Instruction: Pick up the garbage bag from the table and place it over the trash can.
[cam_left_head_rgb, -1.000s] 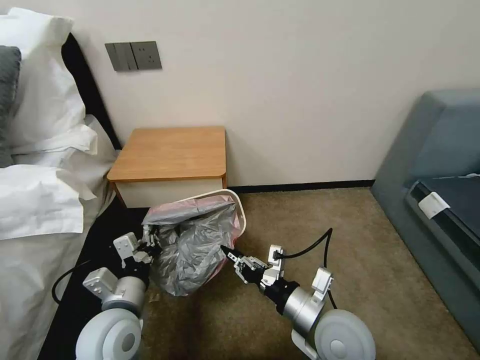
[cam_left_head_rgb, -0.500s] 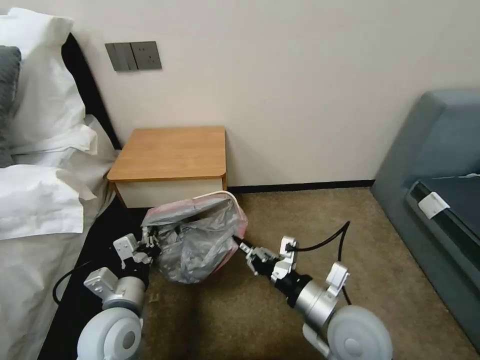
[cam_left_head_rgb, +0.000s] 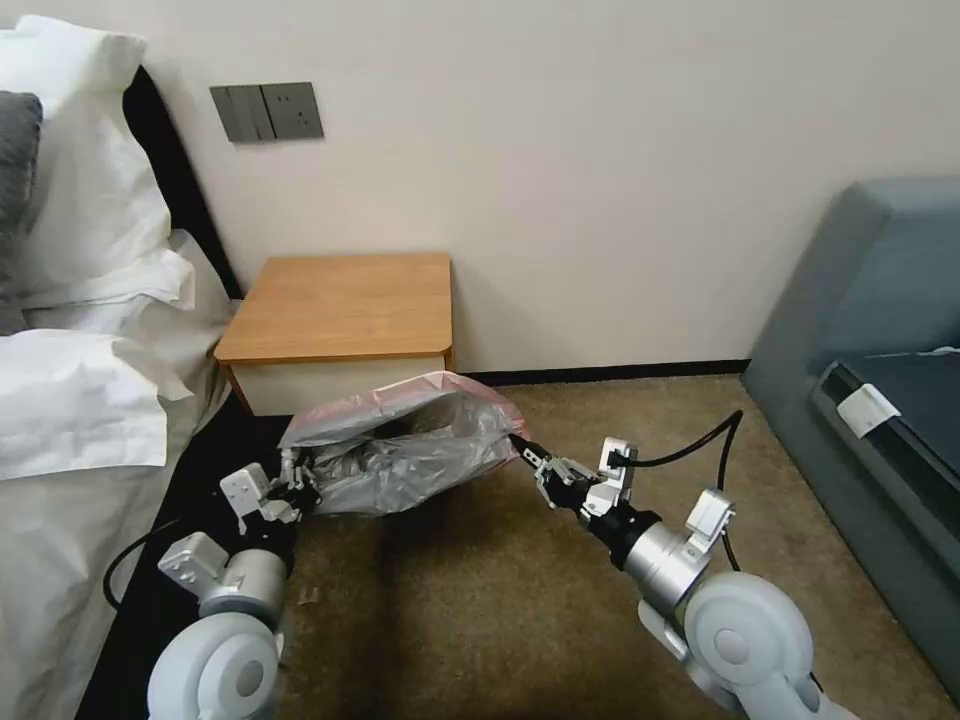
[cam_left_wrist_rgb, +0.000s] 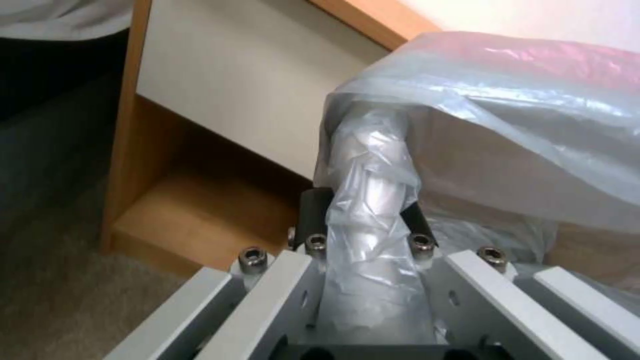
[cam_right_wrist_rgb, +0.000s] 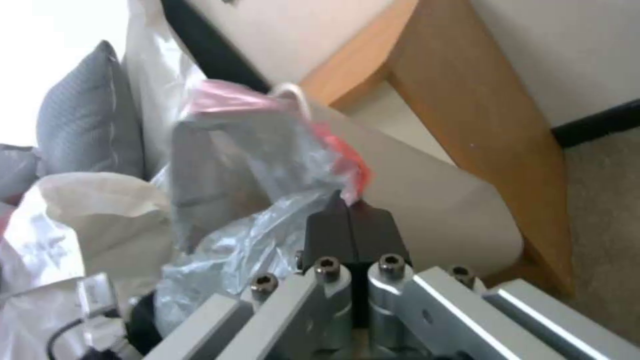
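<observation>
Bag: garbage bag (cam_left_head_rgb: 405, 450) stretched over the trash can (cam_right_wrist_rgb: 427, 200) on the carpet, in front of the tabletop (cam_left_head_rgb: 340, 305) | left pincer (cam_left_head_rgb: 297, 487): pinching a bunched fold at the bag's left end | right pincer (cam_left_head_rgb: 528, 455): pressed together on the pinkish-red rim at the bag's right end.
</observation>
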